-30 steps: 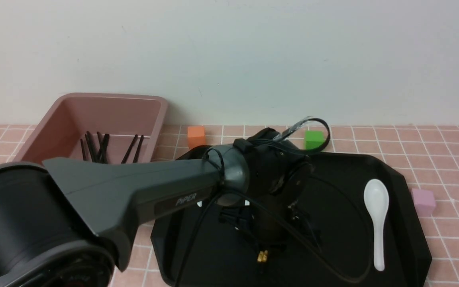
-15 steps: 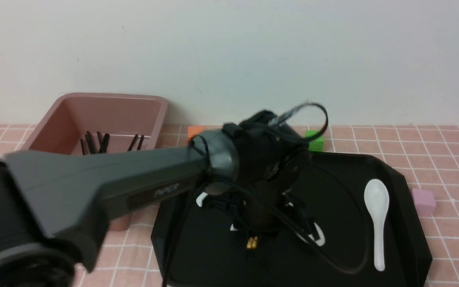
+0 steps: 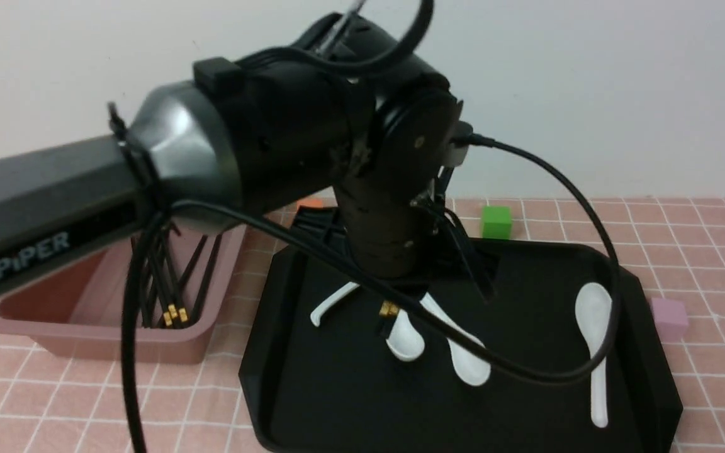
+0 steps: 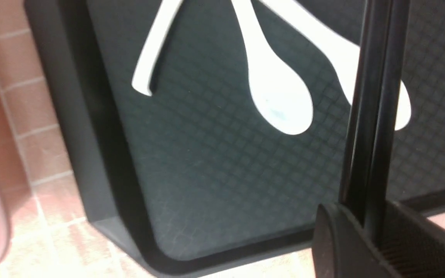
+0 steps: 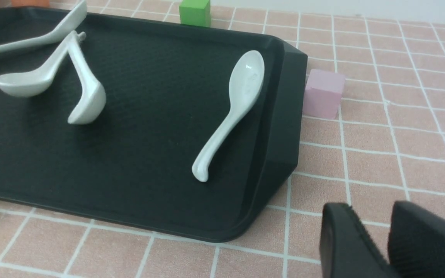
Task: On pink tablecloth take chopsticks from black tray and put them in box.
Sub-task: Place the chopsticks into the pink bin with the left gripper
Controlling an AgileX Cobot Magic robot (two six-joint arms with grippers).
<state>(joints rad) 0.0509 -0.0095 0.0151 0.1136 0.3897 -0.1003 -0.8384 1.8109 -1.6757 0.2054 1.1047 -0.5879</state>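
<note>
Chopsticks point(image 4: 375, 96) sit clamped in left pincer point(image 4: 365, 220), a grip the front view hides.

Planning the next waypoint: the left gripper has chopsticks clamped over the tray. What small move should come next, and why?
Probably swing the left gripper toward the box: the chopsticks hang clamped over the black tray, and the box sits to the robot's left with other pairs already inside.

Four white spoons point(image 5: 242, 96), three cubes point(image 3: 496, 221), one black tray point(image 3: 337, 402), one box point(image 3: 98, 345); chopsticks point(image 4: 373, 116) uncountable.
</note>
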